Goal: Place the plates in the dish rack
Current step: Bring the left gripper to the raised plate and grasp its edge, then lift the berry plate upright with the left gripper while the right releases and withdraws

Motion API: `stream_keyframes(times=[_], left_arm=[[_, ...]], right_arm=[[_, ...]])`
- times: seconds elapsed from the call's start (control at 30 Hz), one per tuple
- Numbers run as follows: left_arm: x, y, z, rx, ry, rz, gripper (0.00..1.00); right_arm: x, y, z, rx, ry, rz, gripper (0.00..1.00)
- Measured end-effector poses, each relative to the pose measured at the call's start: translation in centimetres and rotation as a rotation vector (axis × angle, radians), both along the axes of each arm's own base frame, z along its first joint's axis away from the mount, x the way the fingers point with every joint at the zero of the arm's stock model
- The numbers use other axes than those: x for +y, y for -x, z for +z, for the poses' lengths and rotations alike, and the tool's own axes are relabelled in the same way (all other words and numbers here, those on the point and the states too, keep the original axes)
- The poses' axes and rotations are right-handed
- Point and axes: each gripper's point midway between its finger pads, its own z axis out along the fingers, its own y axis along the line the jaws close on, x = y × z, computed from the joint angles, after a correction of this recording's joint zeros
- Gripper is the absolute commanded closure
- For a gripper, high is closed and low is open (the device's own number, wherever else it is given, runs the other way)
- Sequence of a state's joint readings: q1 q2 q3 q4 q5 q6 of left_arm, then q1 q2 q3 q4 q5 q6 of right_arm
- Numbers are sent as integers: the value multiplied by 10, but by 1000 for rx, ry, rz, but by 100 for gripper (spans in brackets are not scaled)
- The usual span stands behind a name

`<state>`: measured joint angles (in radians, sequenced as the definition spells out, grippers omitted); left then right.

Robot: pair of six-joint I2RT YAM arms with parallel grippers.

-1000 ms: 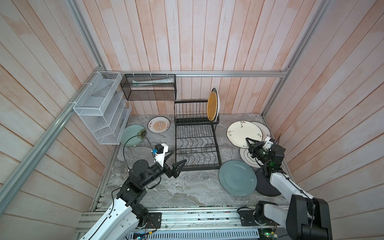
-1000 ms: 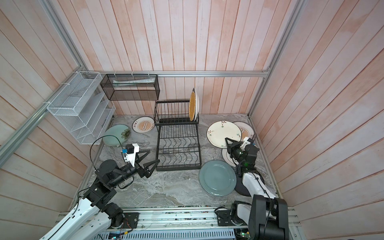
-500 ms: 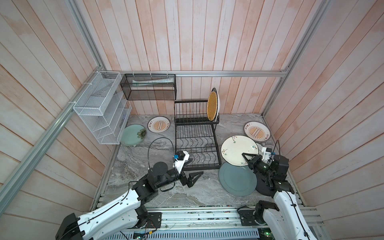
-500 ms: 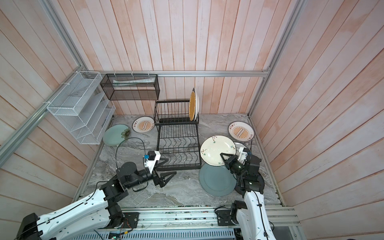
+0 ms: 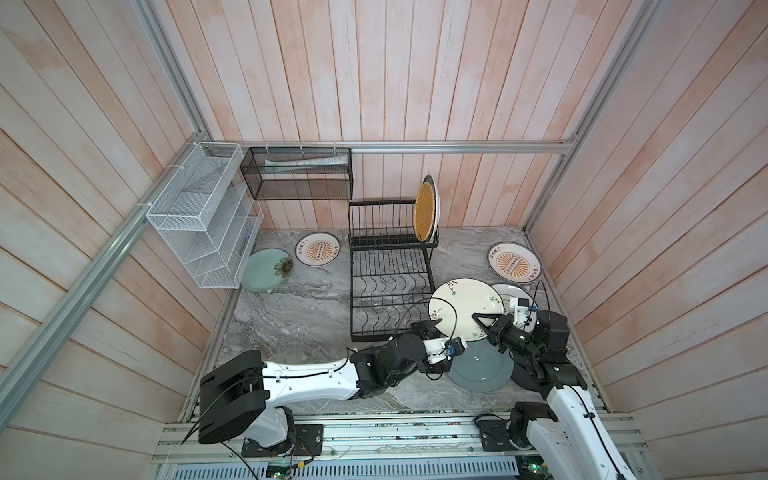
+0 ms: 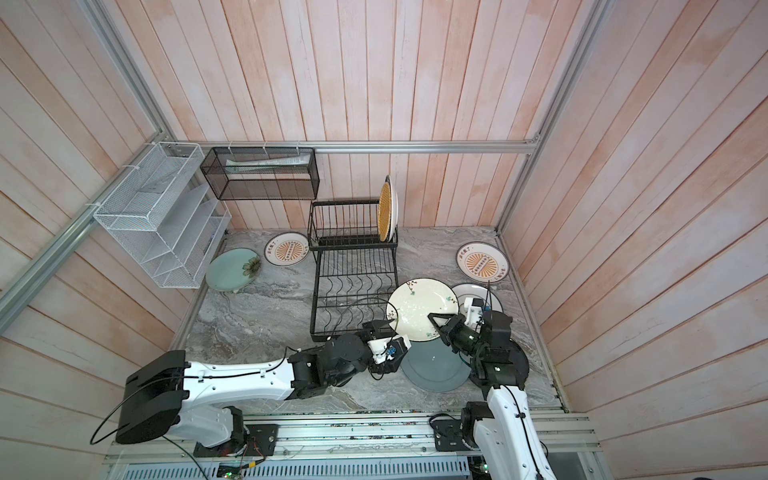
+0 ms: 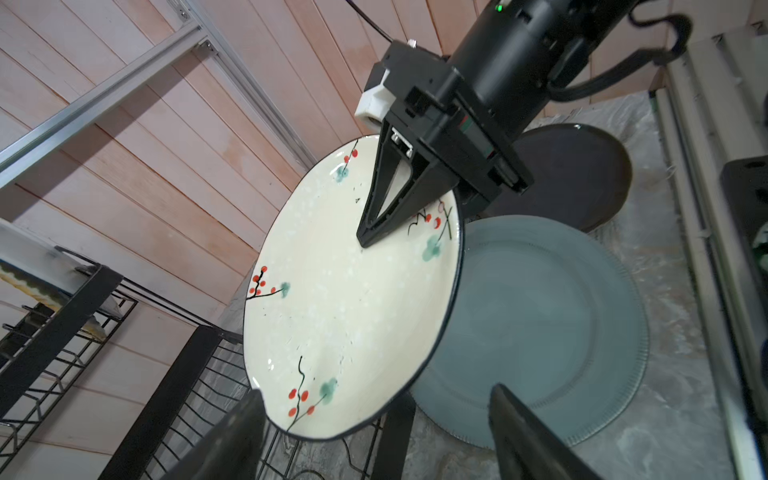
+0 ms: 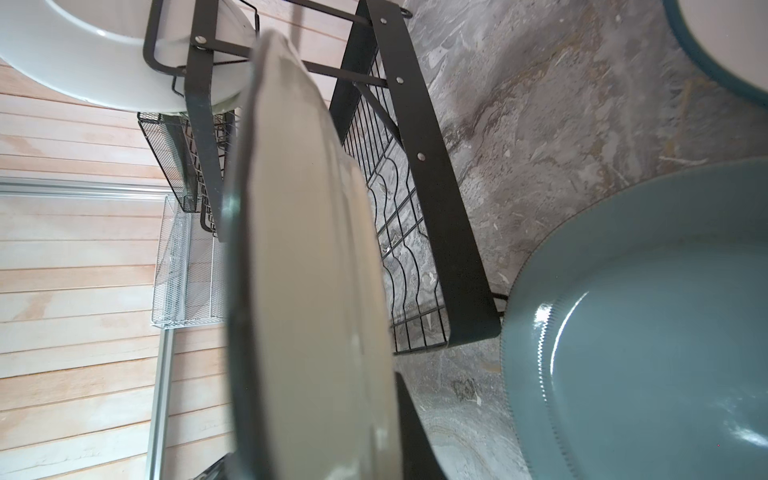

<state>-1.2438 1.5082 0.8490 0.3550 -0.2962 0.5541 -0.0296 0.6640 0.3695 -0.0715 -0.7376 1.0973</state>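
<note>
My right gripper [image 5: 477, 319] is shut on the rim of a cream floral plate [image 5: 461, 303], held tilted above the table by the dish rack's [image 5: 390, 286] front right corner. My left gripper [image 7: 376, 395] is open, its fingers either side of that plate's opposite edge. Below lies a grey-blue plate [image 5: 482, 368], with a black plate [image 7: 573, 174] beside it. A yellow woven-look plate [image 5: 424, 212] stands in the rack's upper tier. Two sunburst plates [image 5: 318, 248] [image 5: 514, 262], a pale green plate [image 5: 266, 269] and a white black-ringed plate [image 5: 510, 293] lie flat on the table.
A white mesh organizer [image 5: 199, 220] and a black mesh basket [image 5: 297, 172] hang on the back left walls. Wooden walls close in the marble table [image 5: 299, 316] on three sides.
The right gripper lifted the cream plate from the back right toward the rack's front corner. The left arm swung right to that plate's edge, and its jaws have narrowed slightly.
</note>
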Motion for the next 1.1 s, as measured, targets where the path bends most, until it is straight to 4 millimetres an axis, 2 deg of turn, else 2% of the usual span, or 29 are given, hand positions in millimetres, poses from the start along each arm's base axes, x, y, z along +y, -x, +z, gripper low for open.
stream_keyframes(times=[0.13,0.33,0.5,0.6,0.73,0.9,0.97,1.07,1.1], left_arm=[[-9,-8,-8,-113,-96,-13,31],[-21,-17,-5,-213,-154,-19,38],[-24,-21,-19,-238,-208,-20,49],[-26,-23,-28,-244,-236,-19,52],[-32,-28,-30,-253,-245,-5,57],[-38,-37,-28,-285,-244,35,77],[-40,-41,-27,-305,-244,55,82],[-42,-42,-31,-352,-281,67,100],[-42,-42,-32,-357,-283,70,100]], right_arm=[[3,-1,1,2,-8,6,100],[6,-3,2,9,-23,4,100],[8,-4,3,13,-31,5,100],[9,-4,4,13,-35,7,100],[11,-4,5,13,-44,8,100],[11,-4,6,12,-48,5,100],[10,-6,6,21,-52,-10,100],[7,-7,2,42,-51,-37,100],[6,-7,1,48,-49,-41,100]])
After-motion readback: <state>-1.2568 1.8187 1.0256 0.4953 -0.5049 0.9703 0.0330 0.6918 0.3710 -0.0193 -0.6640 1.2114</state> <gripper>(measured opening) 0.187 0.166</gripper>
